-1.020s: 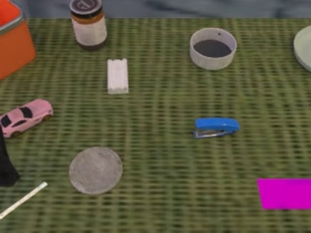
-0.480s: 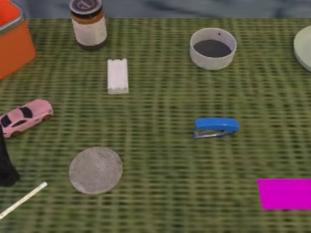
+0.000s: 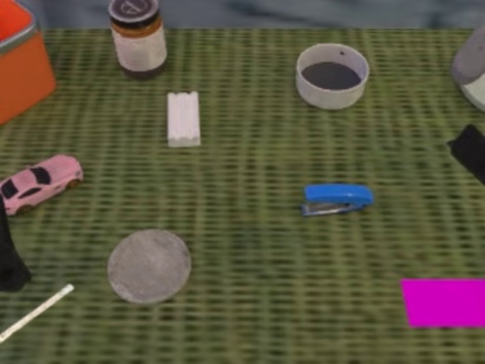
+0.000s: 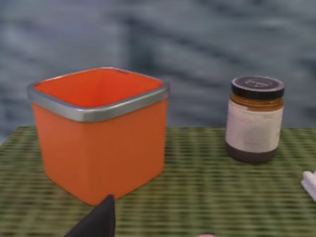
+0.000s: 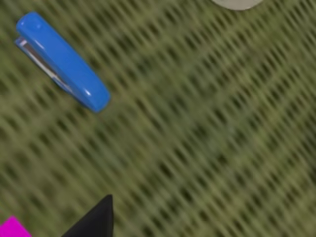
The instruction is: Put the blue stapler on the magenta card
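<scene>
The blue stapler (image 3: 338, 199) stands upright on the green woven mat, right of the middle; in the right wrist view the blue stapler (image 5: 61, 61) is a good way ahead of my one showing fingertip (image 5: 101, 217). The magenta card (image 3: 445, 302) lies flat at the front right, apart from the stapler; one corner of the magenta card (image 5: 11, 228) shows in the right wrist view. My right gripper (image 3: 471, 148) comes in at the right edge, open and holding nothing. My left gripper (image 3: 9, 262) is parked at the left edge, open and empty.
An orange bin (image 3: 19, 64), a brown jar (image 3: 138, 38), a white block (image 3: 183, 118) and a white round tub (image 3: 332, 76) stand along the back. A pink toy car (image 3: 39, 183), a grey disc (image 3: 148, 266) and a white stick (image 3: 36, 312) lie on the left.
My right arm has come into the top view at the right edge and now covers part of the pale plate there. The stapler, the card and the left arm have not moved.
</scene>
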`<action>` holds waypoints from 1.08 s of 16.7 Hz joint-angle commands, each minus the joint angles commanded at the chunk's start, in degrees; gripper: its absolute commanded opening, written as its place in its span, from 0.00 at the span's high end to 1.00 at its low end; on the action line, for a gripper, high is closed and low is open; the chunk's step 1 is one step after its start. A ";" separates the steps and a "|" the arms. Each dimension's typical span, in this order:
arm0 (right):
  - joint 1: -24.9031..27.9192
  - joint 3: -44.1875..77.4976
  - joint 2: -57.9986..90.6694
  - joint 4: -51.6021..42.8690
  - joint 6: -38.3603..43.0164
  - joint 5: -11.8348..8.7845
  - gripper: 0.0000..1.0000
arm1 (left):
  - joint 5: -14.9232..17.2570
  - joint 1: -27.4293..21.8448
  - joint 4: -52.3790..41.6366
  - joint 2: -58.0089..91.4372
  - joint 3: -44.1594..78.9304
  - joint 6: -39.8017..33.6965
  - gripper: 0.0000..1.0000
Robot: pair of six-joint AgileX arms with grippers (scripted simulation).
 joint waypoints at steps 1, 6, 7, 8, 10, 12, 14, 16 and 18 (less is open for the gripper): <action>1.48 5.75 6.70 -3.94 -3.02 0.01 0.00 | 0.00 0.00 0.00 0.00 0.00 0.00 0.00; 8.23 31.19 34.95 -21.42 -16.65 -0.13 0.00 | 0.00 0.00 0.00 0.00 0.00 0.00 0.00; 9.38 35.48 39.27 -24.24 -18.94 -0.19 0.00 | 0.00 0.00 0.00 0.00 0.00 0.00 0.00; 10.43 39.51 43.18 -26.77 -21.04 -0.24 0.00 | 0.00 0.00 0.00 0.00 0.00 0.00 0.00; 12.23 46.66 49.82 -30.96 -24.63 -0.35 0.00 | 0.00 0.00 0.00 0.00 0.00 0.00 0.00; 13.54 51.87 54.70 -33.87 -27.25 -0.44 0.00 | 0.00 0.00 0.00 0.00 0.00 0.00 0.00; 14.28 54.68 57.42 -35.44 -28.73 -0.50 0.00 | 0.00 0.00 0.00 0.00 0.00 0.00 0.00; 14.41 55.19 57.91 -35.72 -29.00 -0.51 0.00 | 0.00 0.00 0.00 0.00 0.00 0.00 0.00; 14.41 55.19 57.91 -35.72 -29.00 -0.51 0.00 | 0.00 0.00 0.00 0.00 0.00 0.00 0.00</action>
